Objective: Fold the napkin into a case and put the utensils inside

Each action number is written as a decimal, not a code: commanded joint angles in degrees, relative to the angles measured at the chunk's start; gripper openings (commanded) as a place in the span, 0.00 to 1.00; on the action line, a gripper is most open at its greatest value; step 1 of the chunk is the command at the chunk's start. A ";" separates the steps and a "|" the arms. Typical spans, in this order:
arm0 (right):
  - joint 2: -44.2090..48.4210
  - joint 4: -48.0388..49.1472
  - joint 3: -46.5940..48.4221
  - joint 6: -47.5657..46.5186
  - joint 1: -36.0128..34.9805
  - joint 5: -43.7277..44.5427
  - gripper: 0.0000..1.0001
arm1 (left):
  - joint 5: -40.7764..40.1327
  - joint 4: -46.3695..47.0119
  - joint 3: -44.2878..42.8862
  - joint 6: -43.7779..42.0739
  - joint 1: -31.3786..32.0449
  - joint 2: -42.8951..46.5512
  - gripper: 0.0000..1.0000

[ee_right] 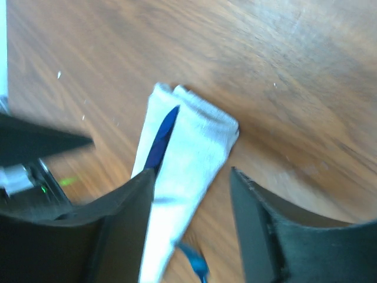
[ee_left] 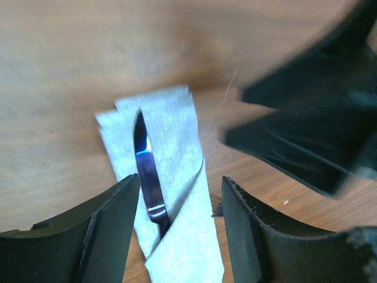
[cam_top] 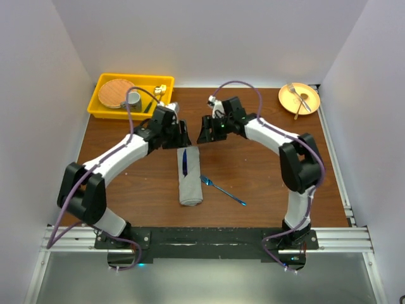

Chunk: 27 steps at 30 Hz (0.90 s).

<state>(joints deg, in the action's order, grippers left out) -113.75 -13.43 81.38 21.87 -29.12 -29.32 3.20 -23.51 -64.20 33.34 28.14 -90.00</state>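
Two arms bent inward from their bases, elbows flared out to the sides and forearms converging over the middle of the table (cam_top: 266, 171), so that the left pincer (cam_top: 182, 137) and the right pincer (cam_top: 206, 130) faced each other, close but apart. Both pincers stood with fingers spread and nothing held between them. The case (cam_top: 189, 180), the grey napkin folded to a narrow oblong, lay flat below and between the two pincers, its far end under their tips and its length running back toward the bases. The blue knife (cam_top: 184, 161) sat tucked in the case's fold with its blade showing. In the left wrist view it lay directly beneath the gap between that pincer's fingers (ee_left: 118, 218). The blue fork (cam_top: 223, 190) lay on the bare wood, nearer the bases than the right pincer and just beside the case, outside it. A yellow tray (cam_top: 101, 109) sat beyond the left pincer on its outer side, and an orange plate (cam_top: 284, 99) lay well off to the right pincer's outer side.
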 commanded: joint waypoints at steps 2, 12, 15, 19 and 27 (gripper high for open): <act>15.47 -13.36 0.02 -24.30 1.53 1.46 0.62 | -2.15 7.68 -1.89 -5.47 -6.33 8.95 0.63; 33.94 -26.73 -22.30 -38.56 -3.21 8.22 0.51 | -2.41 9.97 2.76 -5.66 -11.79 18.44 0.63; 33.69 -27.61 -23.82 -41.37 -6.46 12.26 0.47 | -2.15 10.32 5.22 -4.60 -11.79 20.20 0.63; 29.13 -27.26 -23.12 -41.21 -11.11 15.34 0.43 | -2.06 10.24 7.07 -4.16 -11.79 21.26 0.63; 22.36 -24.89 -22.41 -41.47 -15.08 19.39 0.41 | -2.67 9.54 7.52 -3.99 -12.58 22.14 0.63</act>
<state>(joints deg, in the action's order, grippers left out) -89.54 -39.83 57.04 -18.11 -43.31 -13.32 1.26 -15.44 -56.95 28.93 16.47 -70.04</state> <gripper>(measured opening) 0.420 0.630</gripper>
